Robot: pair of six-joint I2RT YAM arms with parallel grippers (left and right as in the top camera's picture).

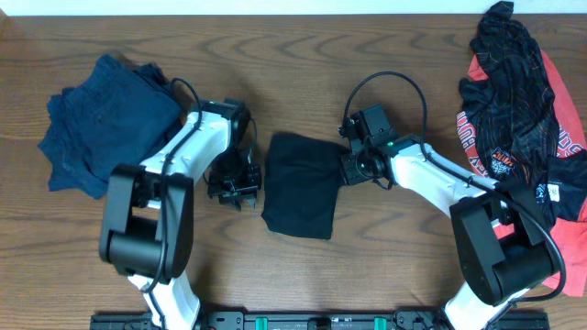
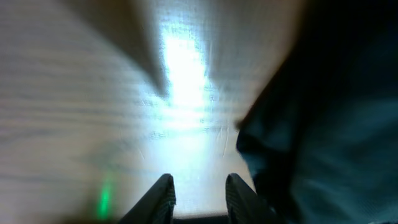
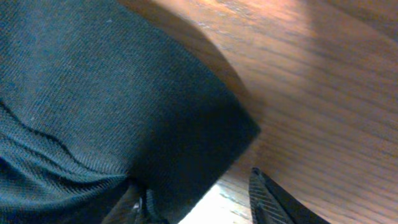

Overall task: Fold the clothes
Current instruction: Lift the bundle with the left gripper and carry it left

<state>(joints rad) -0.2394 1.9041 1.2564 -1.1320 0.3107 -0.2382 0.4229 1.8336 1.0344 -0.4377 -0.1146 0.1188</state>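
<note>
Your black garment [image 1: 298,183] lay folded into a rough rectangle at the middle of the wooden tabletop [image 1: 303,73], right between the two arms. Your right pincer [image 1: 350,168] was down at its right edge, and the right wrist view showed that pincer [image 3: 199,193] with its jaws wide. One finger [image 3: 140,205] was tucked against the corner of the dark knit cloth [image 3: 93,93], while the other finger [image 3: 273,199] was out over bare wood, so nothing was clamped there. Your left pincer [image 1: 234,188] sat just beside the garment's left edge, apart from it. Its own blurred view showed the pincer [image 2: 199,186] parted to a moderate gap with only bright tabletop between the fingers, and the dark cloth [image 2: 323,124] off to one side. Away at the left lay a stack of navy clothes [image 1: 105,119]. At the far right, a loose heap of red and black clothes [image 1: 518,110] sprawled well apart from the action.
</note>
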